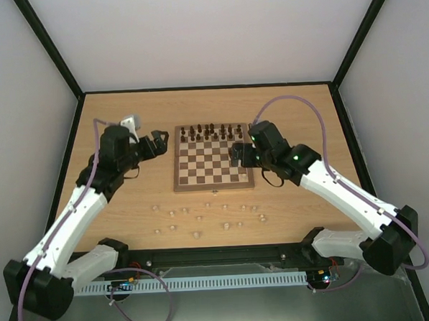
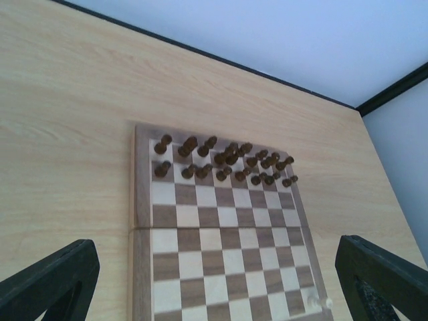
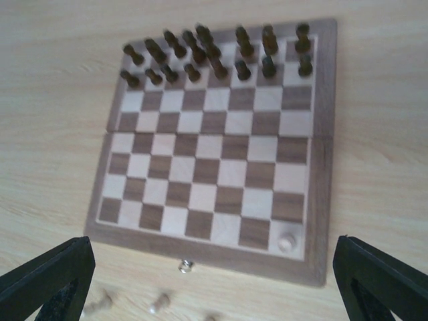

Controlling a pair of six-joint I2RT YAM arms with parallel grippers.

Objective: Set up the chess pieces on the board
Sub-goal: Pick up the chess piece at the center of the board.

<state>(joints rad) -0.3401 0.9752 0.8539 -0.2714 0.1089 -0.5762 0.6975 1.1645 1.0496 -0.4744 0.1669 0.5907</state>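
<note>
Saw the table (image 1: 204, 103) hemmed by a black frame (image 1: 196, 87) along its 9, 12 and 3 o'clock edges. Found the board (image 1: 213, 164) lying flat near the table's middle, square to those edges. Noted a strip of bare wood at 12 o'clock of it, and wider bare bands at 9 and 3 o'clock.

Spotted the left gripper (image 1: 163, 141) over bare wood at 9 o'clock of the board's far corner, just apart from the border. Saw its jaws spread wide with nothing between them.

Found the right gripper (image 1: 237, 156) raised above the board's 3 o'clock edge. Saw its fingers (image 3: 50, 277) parted to the corners of the wrist view, released, grasping nothing and touching no piece.

Counted two crowded rows of dark pieces (image 1: 211, 132) along the board's 12 o'clock side, with the middle ranks bare.

Picked out one of the chess pieces (image 3: 286, 241) standing on the corner square towards 5 o'clock. Found the other chess pieces scattered on the table at 6 o'clock of the board, between it and the arm bases, loosely spaced and well apart from both grippers.

Saw the small latch (image 3: 185, 266) at the board's 6 o'clock edge.
</note>
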